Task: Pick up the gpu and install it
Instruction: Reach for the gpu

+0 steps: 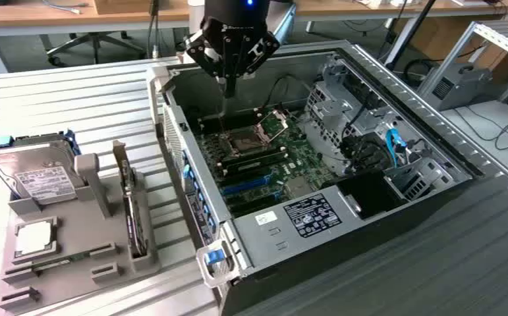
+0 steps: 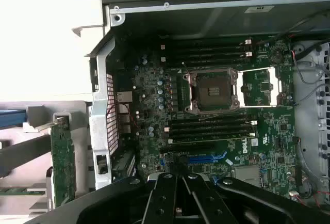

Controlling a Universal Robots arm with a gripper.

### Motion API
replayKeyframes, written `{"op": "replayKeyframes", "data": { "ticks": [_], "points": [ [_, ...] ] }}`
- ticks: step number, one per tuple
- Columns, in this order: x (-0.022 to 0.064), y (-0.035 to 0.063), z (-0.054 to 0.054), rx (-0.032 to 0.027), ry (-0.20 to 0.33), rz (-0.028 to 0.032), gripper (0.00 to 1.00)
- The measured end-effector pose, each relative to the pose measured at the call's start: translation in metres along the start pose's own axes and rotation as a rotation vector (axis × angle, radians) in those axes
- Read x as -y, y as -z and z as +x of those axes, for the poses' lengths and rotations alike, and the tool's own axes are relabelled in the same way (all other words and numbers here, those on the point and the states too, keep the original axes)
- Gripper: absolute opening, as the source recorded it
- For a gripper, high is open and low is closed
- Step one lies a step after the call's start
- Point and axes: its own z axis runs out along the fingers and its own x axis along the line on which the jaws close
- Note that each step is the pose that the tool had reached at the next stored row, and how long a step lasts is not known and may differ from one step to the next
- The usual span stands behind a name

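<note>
The gpu [image 1: 130,201] stands on edge in a slot of the grey holder [image 1: 87,263] at the exterior view's left, beside the open computer case [image 1: 447,158]. It is a thin green card with a silver end bracket. In the wrist view the gpu [image 2: 63,157] shows as a green board outside the case wall. My gripper [image 1: 228,91] hangs above the back of the case, over the motherboard [image 1: 311,161], well away from the gpu. Its fingers are shut with nothing between them. In the wrist view my gripper [image 2: 179,175] points down at the motherboard [image 2: 154,95] near the blue slots [image 2: 206,158].
The holder also carries a silver hard drive in a blue frame [image 1: 29,171], a square processor chip [image 1: 34,237] and a narrow memory stick [image 1: 56,262]. Inside the case are the open processor socket [image 2: 214,90], blue slots [image 1: 245,187], a power supply [image 1: 311,214] and cables [image 1: 368,148].
</note>
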Motion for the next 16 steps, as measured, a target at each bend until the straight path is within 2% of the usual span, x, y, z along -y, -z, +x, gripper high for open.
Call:
{"op": "replayKeyframes", "data": {
  "ticks": [16],
  "points": [
    [0.0004,0.0001,0.0051,0.0,0.0,0.0,0.11]
  ]
}}
